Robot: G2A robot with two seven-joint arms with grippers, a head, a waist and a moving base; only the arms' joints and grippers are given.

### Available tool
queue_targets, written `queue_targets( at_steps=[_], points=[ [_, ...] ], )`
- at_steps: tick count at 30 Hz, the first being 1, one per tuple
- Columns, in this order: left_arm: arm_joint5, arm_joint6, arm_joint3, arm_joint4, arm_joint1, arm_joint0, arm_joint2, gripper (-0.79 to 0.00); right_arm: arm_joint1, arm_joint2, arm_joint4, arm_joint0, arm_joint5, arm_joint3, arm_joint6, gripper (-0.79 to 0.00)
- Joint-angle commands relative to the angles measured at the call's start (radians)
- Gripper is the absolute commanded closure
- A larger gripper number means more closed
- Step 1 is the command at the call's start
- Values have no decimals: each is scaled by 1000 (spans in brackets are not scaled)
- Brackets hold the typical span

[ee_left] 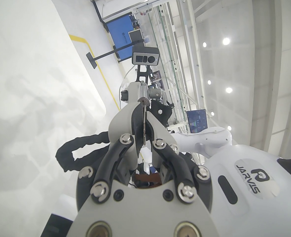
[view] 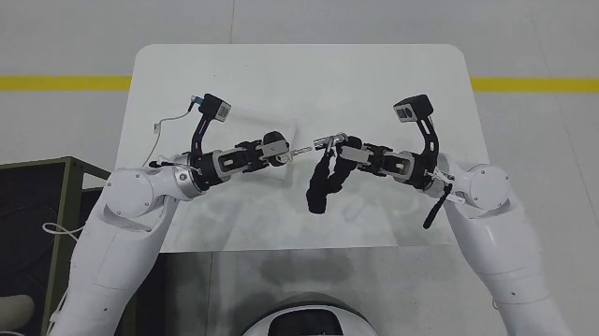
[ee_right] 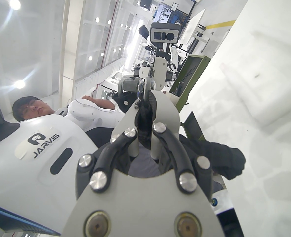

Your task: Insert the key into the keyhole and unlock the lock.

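Observation:
Above the middle of the white table my two grippers face each other. My left gripper is shut on a flat metal key. The key's blade points at the keyhole face of a silver lock, and its tip is just short of the keyhole. My right gripper is shut on the lock at its black-sleeved end. The lock's black cable hangs in a loop well above the table.
A dark green cabinet stands off the table's left side. A yellow floor line runs behind the table. A thin white wire trails from the left arm's camera mount.

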Motion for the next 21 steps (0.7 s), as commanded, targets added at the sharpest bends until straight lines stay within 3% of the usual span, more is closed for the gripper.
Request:
queue_targets(
  at_steps=[1,21],
  points=[
    [0,6,0,4,-1,0,0,0,0,0,1,-1,0,-2,-4,0],
    [3,28,-5,28,-8,-3,13,0,4,-5,0,1,2,-4,-5,0]
  ],
)
